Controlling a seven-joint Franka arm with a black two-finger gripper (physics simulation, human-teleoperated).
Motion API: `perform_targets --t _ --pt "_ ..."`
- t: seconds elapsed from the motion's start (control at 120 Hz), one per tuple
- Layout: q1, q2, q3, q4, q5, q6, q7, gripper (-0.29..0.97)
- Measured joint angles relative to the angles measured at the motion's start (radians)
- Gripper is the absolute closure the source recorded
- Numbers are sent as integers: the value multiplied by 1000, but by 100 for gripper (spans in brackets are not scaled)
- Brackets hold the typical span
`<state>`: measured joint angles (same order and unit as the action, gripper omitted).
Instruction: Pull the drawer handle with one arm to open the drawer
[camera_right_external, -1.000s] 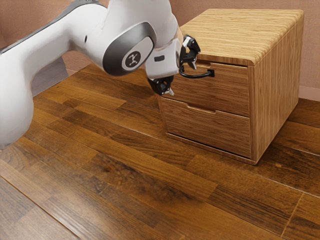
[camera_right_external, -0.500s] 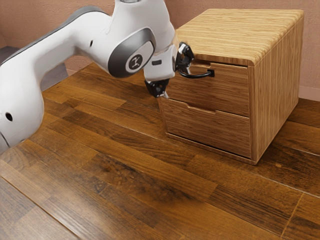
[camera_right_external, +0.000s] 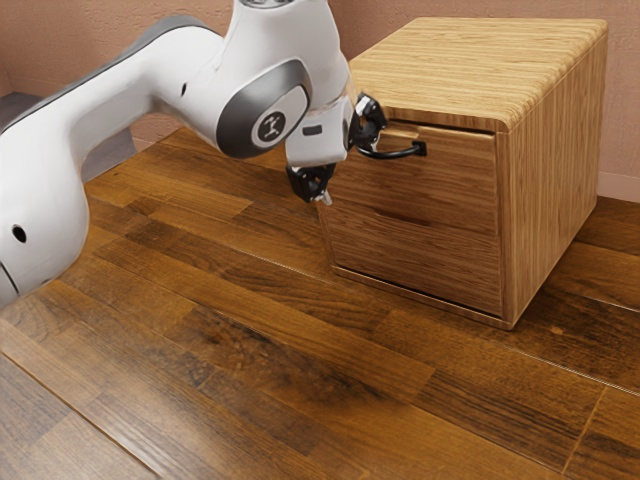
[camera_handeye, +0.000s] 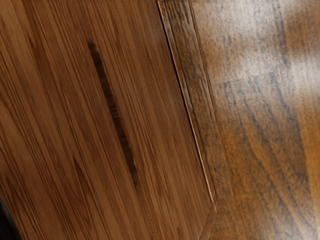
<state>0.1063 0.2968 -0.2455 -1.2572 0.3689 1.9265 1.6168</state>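
**Exterior view.** My arm (camera_right_external: 150, 90) enters from the exterior view's left and reaches toward a wooden cabinet (camera_right_external: 480, 60) standing on a plank floor (camera_right_external: 250, 350) near a pinkish wall (camera_right_external: 622, 100). My hand (camera_right_external: 350, 160) is at the left end of the black handle (camera_right_external: 395, 152). This handle is a curved bar mounted across the upper drawer (camera_right_external: 440, 180), just beneath the cabinet's top. The hand's fingers (camera_right_external: 366, 114) are spread well apart. One is above the handle's near end and seems to touch it. The other is lower, clear of the bar and pointing down toward the floor. The hand is therefore agape rather than clamped, with the end of the handle lying between the fingers. The drawer front seems to stand slightly forward of the cabinet body, and a strip of paler wood shows in the gap under the top. A thin dark slot (camera_right_external: 400, 216) runs across the front below the handle.

**Wrist view.** The cabinet's striped wooden front (camera_handeye: 60, 150) lies close under my hand, and the dark slot (camera_handeye: 112, 115) crosses it at a slant. Beside the cabinet's lower edge is the darker, glossier floor (camera_handeye: 265, 125).
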Motion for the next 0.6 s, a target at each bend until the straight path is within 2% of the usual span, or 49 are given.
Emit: perform_targets --t 0.05,0.092,0.117,0.217,0.308,0.367,0.45,0.6 --pt "-1 -17 0 -2 -9 -22 1 10" --pt "-5 -64 -2 -23 -16 -50 1 32" --pt "-7 -95 -1 -44 -21 -65 1 39" --pt "-1 -225 49 -162 -56 -116 2 22" --pt "11 -443 106 -284 -83 -168 2 14" --pt "6 -526 124 -310 -103 -205 2 10" --pt "-6 -573 133 -276 -154 -278 -48 7" --pt "-57 -546 142 -186 -249 -421 -270 4"
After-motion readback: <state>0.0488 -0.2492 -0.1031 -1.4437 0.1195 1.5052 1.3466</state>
